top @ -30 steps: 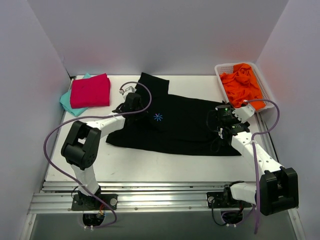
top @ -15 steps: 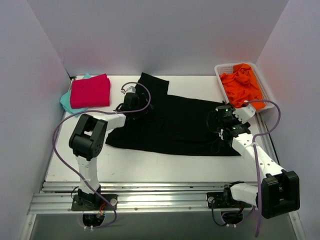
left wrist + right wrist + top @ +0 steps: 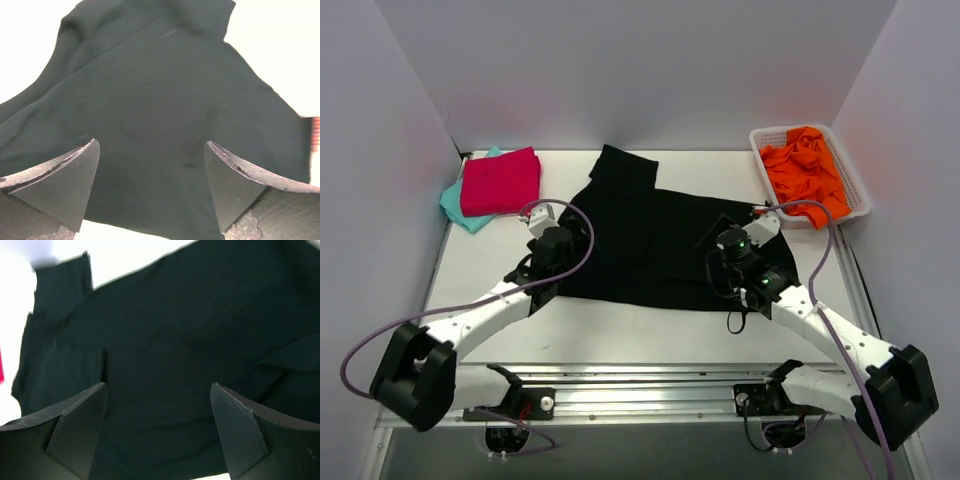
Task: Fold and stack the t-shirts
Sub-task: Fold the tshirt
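Observation:
A large black t-shirt (image 3: 645,235) lies spread across the middle of the table, one sleeve pointing toward the back wall. My left gripper (image 3: 558,252) hovers over its left edge, open, with only black cloth (image 3: 160,100) showing between its fingers (image 3: 65,185). Over the shirt's right part my right gripper (image 3: 730,250) is also open, and dark fabric (image 3: 175,330) fills its view between its fingers (image 3: 250,435). A folded magenta-pink t-shirt (image 3: 501,181) rests on a teal one (image 3: 455,207) at the back left.
A white basket (image 3: 855,190) holding orange cloth (image 3: 805,165) stands at the back right corner. White walls close in the table on three sides. Purple cables loop from both arms above the near part of the table.
My left gripper opened, let go of the black shirt and drew back toward the near left. The light-blue mark no longer shows. My right arm shifted left and nearer over the shirt.

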Available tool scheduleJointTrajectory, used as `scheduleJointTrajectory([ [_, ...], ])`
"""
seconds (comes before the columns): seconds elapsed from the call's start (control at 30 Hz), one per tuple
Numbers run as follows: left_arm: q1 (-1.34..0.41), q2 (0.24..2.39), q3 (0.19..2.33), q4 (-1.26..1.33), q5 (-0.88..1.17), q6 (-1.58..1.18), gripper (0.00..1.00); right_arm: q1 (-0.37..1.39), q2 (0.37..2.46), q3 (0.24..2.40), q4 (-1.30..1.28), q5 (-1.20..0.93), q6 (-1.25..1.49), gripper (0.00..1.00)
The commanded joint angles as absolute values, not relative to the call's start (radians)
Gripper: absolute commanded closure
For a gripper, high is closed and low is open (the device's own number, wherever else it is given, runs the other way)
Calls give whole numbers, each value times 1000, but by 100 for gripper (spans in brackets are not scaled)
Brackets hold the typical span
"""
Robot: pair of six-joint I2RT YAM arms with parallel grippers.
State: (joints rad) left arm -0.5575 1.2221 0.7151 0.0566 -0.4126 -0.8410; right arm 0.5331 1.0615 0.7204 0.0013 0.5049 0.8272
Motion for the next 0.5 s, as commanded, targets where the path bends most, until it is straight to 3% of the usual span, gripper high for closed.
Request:
scheduleJointTrajectory([
  [0.0,-520,1328,672,176,-425,-805,6,592,1138,655,119,445,828,21],
  [0.23,-457,1644,736,354,-201,-784,5,655,1200,647,123,506,854,25],
  [0.47,-442,1681,739,168,-308,-807,5,661,1149,637,40,589,880,25],
])
